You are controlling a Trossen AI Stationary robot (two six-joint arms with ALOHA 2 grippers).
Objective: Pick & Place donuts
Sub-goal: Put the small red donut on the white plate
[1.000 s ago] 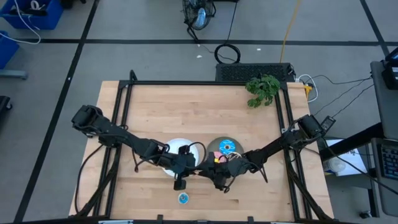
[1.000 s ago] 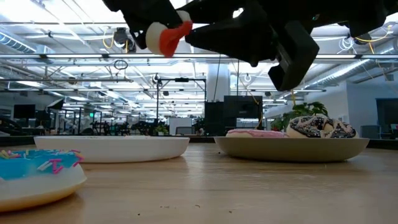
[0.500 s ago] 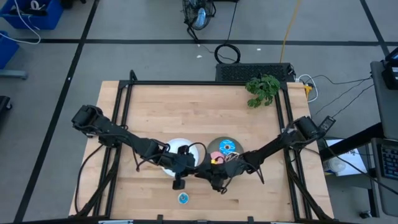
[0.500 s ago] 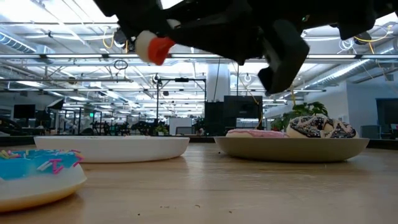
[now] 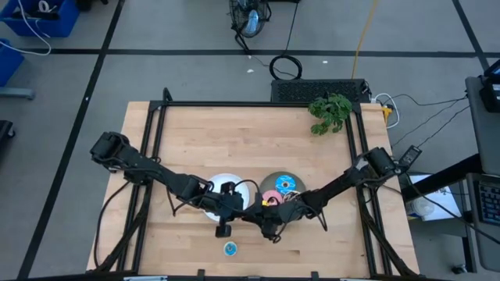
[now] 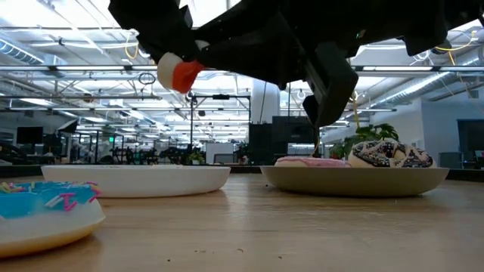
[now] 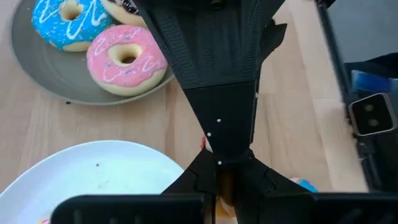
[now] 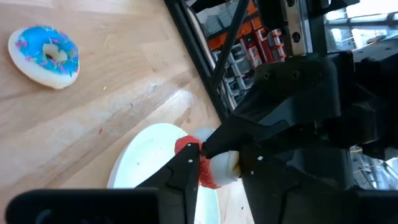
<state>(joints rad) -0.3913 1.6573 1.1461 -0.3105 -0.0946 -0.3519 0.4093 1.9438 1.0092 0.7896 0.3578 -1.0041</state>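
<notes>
A tiny red-and-white donut [image 6: 178,74] hangs in the air between my two grippers, above the gap between the white plate [image 5: 221,183] and the grey plate [image 5: 287,181]. My left gripper [image 7: 219,186] and my right gripper [image 8: 211,171] meet tip to tip, the left shut on it, the right still closing around it. A larger blue donut [image 7: 68,22], a pink one [image 7: 126,59] and a brown-sprinkled one [image 6: 389,153] lie in the grey plate. A tiny blue donut [image 5: 230,249] lies flat on the table near the near edge. The other tiny donuts are not plainly in view. My left gripper pinches the tiny donut between its two fingers; only a pale sliver [image 7: 222,188] shows in the narrow gap. It comes from the table's left side. The donut is clear of the table. My right gripper is closing on the same donut with its fingers, which lie on its red side [image 8: 198,165] and its cream side [image 8: 229,165]. It comes from the table's right side, opposite the left gripper. The donut is lifted clear of table and plates.
A green plant [image 5: 330,109] lies at the far right of the table. Black frame rails [image 5: 156,148] run along the left and right sides. Bare wood shows on the table's far half and beside the tiny blue donut [image 6: 45,208].
My right gripper has moved toward the table's left, and my left gripper has drifted slightly the same way. The red-and-white donut has gone with them, leftward and lower.
</notes>
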